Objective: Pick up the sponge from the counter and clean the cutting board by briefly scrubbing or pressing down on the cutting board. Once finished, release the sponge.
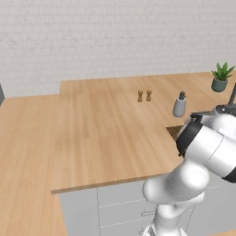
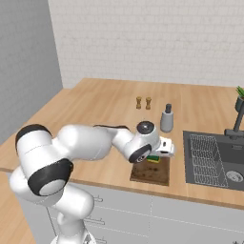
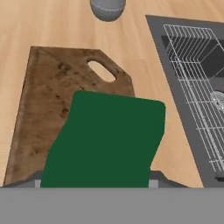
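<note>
The gripper [image 2: 157, 155] is clenched on the sponge [image 3: 105, 140], low centre of the hand view, over the cutting board [image 3: 48, 100]. Bare counter [image 2: 100, 107] lies left; the sink [image 2: 214, 159] borders right.

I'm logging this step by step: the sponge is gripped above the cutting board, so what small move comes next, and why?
Probably a short push straight down. The end effector is shut on the sponge, which hangs over the cutting board, its right edge reaching past the board's side toward the sink. Whether it already touches the wood is unclear, so pressing down gently would begin the scrub.
</note>
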Tool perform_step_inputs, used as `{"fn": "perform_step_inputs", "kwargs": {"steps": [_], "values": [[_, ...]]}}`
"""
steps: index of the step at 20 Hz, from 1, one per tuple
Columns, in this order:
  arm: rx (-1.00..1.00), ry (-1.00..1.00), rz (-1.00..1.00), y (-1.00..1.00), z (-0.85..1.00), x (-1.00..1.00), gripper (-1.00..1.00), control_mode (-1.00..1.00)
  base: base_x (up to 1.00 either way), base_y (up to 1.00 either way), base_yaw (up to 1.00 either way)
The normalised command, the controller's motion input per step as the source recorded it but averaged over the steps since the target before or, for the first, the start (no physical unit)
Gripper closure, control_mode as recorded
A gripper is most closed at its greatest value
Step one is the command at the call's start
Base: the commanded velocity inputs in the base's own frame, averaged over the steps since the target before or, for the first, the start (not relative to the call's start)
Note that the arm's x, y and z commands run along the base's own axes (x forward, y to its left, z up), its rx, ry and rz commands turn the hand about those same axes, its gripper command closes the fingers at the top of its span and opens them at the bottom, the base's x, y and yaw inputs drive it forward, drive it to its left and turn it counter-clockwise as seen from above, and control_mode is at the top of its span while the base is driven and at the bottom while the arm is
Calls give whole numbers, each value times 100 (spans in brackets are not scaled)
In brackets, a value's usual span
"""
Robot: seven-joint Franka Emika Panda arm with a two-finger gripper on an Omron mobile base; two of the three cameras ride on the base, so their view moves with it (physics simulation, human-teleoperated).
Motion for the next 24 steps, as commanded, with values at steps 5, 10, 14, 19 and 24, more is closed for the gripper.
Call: {"fn": "perform_step_inputs", "kwargs": {"steps": [5, 10, 14, 19, 24], "values": [[1, 6, -1, 82, 29, 57, 100, -100, 0, 0, 0], [4, 17, -4, 100, -9, 32, 100, -100, 0, 0, 0], [23, 10, -11, 67, -38, 0, 100, -100, 0, 0, 0], [23, 4, -7, 62, -69, 0, 100, -100, 0, 0, 0], [8, -8, -9, 56, -40, 5, 100, -100, 0, 0, 0]]}}
